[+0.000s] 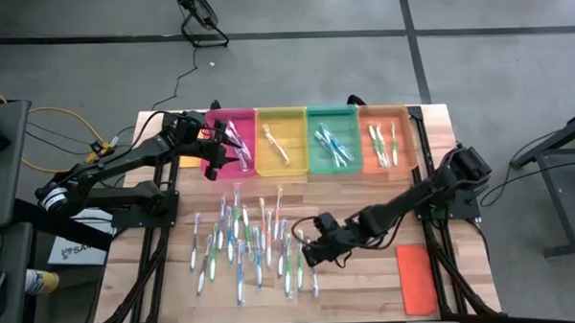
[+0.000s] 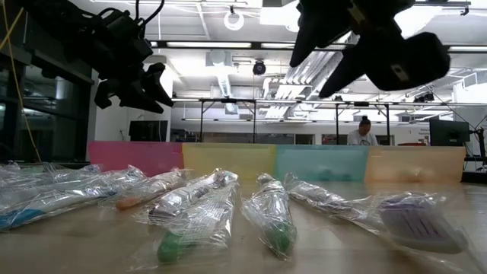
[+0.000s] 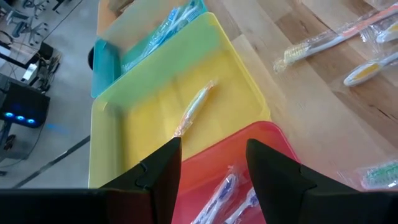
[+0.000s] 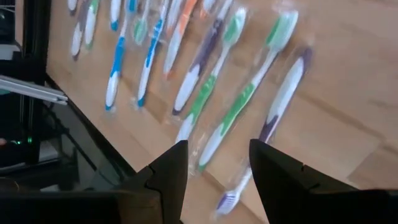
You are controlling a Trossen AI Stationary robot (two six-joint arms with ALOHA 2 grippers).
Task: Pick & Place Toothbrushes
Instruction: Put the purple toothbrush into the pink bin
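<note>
Several wrapped toothbrushes (image 1: 244, 242) lie loose on the wooden table, each flat on its side. Behind them stand a pink tray (image 1: 251, 168), a yellow tray (image 1: 299, 167), a green tray (image 1: 318, 166) and an orange tray (image 1: 404, 162), each with toothbrushes inside. My left gripper (image 3: 212, 149) hovers open over the pink tray, above purple toothbrushes (image 3: 219, 198); one orange toothbrush (image 3: 194, 109) lies in the yellow tray. My right gripper (image 4: 217, 147) hangs open above the pile's right edge, over a green toothbrush (image 4: 239, 106) and a purple one (image 4: 280, 99). Neither gripper has anything between its fingers.
A flat orange lid (image 1: 415, 279) lies near the table's front right corner. Bare wood shows between the pile and the lid and in front of the trays. In the low view, a person (image 2: 364, 131) sits far behind the table.
</note>
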